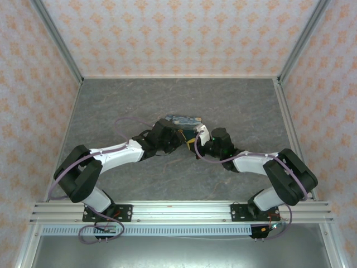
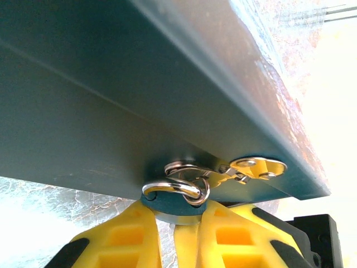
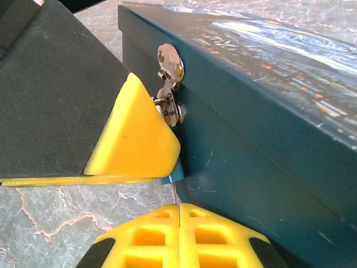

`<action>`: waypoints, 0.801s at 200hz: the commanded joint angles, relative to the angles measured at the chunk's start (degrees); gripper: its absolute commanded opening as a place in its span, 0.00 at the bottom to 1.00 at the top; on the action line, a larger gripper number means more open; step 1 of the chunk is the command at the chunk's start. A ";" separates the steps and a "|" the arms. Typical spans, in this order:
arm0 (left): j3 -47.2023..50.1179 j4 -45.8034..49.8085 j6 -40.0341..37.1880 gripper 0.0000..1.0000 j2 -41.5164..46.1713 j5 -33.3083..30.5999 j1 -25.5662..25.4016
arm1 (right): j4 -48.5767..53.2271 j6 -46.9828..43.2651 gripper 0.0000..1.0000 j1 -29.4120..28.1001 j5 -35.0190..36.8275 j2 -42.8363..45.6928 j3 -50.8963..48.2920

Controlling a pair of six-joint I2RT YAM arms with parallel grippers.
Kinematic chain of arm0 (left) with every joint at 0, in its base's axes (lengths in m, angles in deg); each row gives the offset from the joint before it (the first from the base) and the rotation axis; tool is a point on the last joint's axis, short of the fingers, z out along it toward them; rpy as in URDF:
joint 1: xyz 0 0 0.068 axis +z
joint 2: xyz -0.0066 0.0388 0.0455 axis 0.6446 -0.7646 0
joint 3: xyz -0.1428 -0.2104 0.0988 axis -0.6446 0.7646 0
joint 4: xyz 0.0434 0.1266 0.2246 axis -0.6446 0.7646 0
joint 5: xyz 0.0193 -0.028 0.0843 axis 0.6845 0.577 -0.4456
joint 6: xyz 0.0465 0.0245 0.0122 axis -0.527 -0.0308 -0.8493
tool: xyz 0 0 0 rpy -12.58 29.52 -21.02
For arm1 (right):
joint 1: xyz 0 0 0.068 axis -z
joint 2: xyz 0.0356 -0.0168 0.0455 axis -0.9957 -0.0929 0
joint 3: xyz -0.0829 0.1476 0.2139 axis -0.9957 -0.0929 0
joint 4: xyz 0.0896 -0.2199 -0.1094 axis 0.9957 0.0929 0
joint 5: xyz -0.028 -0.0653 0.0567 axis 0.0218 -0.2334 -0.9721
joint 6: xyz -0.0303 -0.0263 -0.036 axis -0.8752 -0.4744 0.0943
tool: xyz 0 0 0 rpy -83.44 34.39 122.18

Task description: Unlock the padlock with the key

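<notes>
The padlock hangs by its silver shackle from the hasp on the front of the blue starry box. My left gripper is shut on the lock's dark teal body, one yellow finger on each side. In the right wrist view a teal corner of the padlock shows under the left gripper's yellow finger. Just below it my right gripper is shut on the key. A thin pale edge of its blade rises from the fingertips to the lock's underside; the head is hidden.
The box sits mid-table on the grey marbled surface, with my left gripper and right gripper meeting at its near face. Patterned walls enclose three sides. The box's wall stands close behind the right gripper's fingers.
</notes>
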 commanded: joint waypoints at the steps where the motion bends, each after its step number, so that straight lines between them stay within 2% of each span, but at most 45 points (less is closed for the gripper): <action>1: -1.68 -1.72 0.31 0.16 1.50 4.85 -1.28 | -8.53 -2.63 0.00 0.18 0.81 0.14 1.30; 38: -1.68 -1.78 0.41 0.16 1.32 5.18 -1.24 | -9.78 -2.08 0.00 0.59 -0.05 -0.29 1.39; 116: -1.78 -3.36 1.54 0.16 0.54 5.04 -1.32 | -12.56 3.04 0.00 0.74 -8.42 -0.57 2.01; 160: -1.50 -5.45 2.77 0.16 -0.73 4.91 -1.32 | -13.88 3.95 0.00 0.77 -8.10 -1.66 0.45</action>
